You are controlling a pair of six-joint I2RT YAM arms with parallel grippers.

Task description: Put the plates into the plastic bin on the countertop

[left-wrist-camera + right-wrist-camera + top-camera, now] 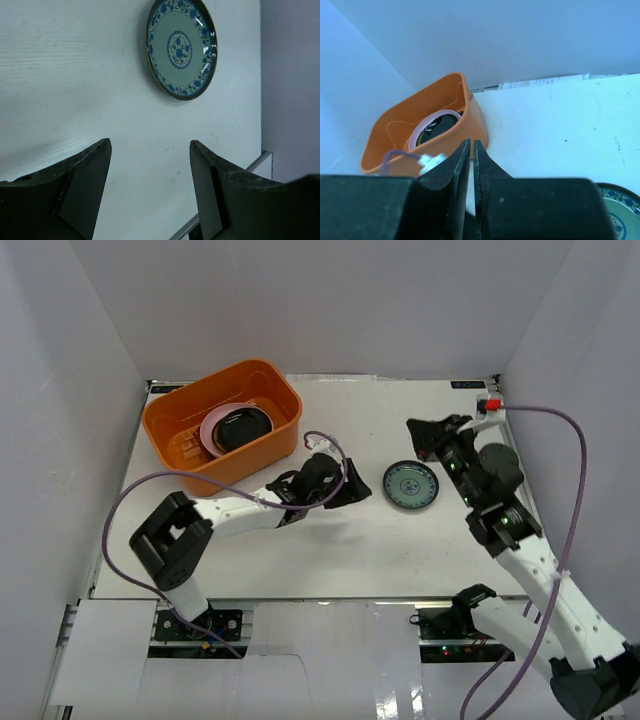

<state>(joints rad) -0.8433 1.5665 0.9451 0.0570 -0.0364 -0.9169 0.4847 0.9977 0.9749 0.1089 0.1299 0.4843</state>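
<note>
The orange plastic bin (245,462) stands at the back left of the white countertop (400,550). Inside it a pink plate (212,426) leans with a glossy black plate (243,427) on it; any others are hidden. A blue-green patterned plate (411,485) lies flat on the countertop. My left gripper (358,492) is open and empty, low, just left of that plate, which shows ahead in the left wrist view (181,47). My right gripper (415,430) is shut and empty, raised behind the plate. The right wrist view shows the bin (395,125) and the plate's edge (620,210).
White walls enclose the countertop on the left, back and right. A purple cable (565,500) loops beside the right arm, and another (130,490) loops over the left arm. A metal rail (250,167) runs along the countertop edge near the left gripper.
</note>
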